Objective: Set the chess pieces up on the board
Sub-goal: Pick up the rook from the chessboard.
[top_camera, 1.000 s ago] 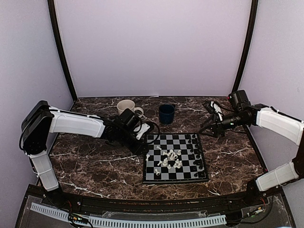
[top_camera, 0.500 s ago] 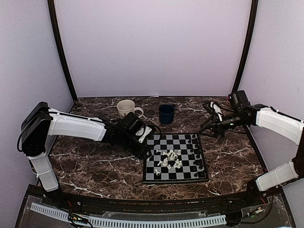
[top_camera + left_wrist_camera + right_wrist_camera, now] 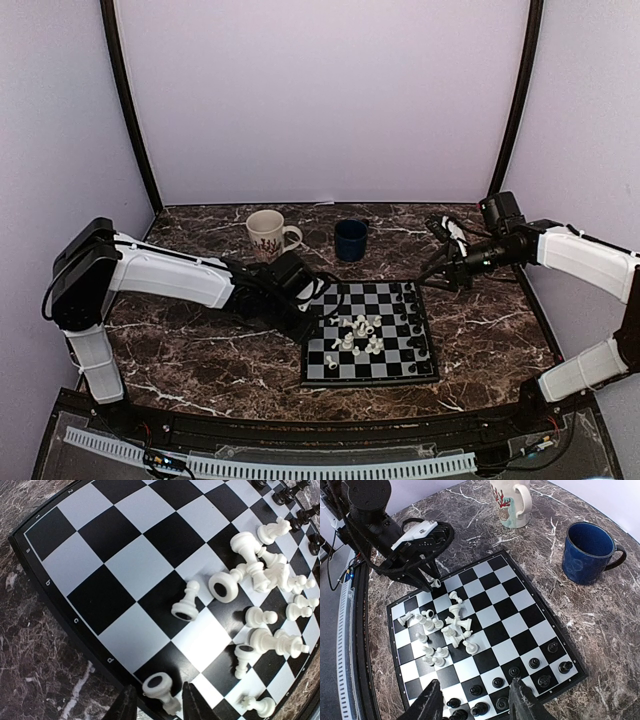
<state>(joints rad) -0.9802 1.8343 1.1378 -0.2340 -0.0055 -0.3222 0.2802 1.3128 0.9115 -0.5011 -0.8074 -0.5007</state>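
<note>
The board lies right of centre on the marble table. White chess pieces are heaped on its middle, most of them toppled. Black chess pieces stand in rows along its right side. My left gripper is low over the board's left edge. A fallen white pawn lies between its fingers with narrow gaps on both sides; the jaws are open. My right gripper hangs open and empty above the board's right side.
A white patterned mug and a dark blue mug stand behind the board toward the back wall. Bare marble table stretches left of the board. The enclosure walls close in the sides and back.
My left arm has reached rightward from beside the white mug to the board's left edge, and its jaws have narrowed round the fallen white pawn. The right arm has stayed put.
</note>
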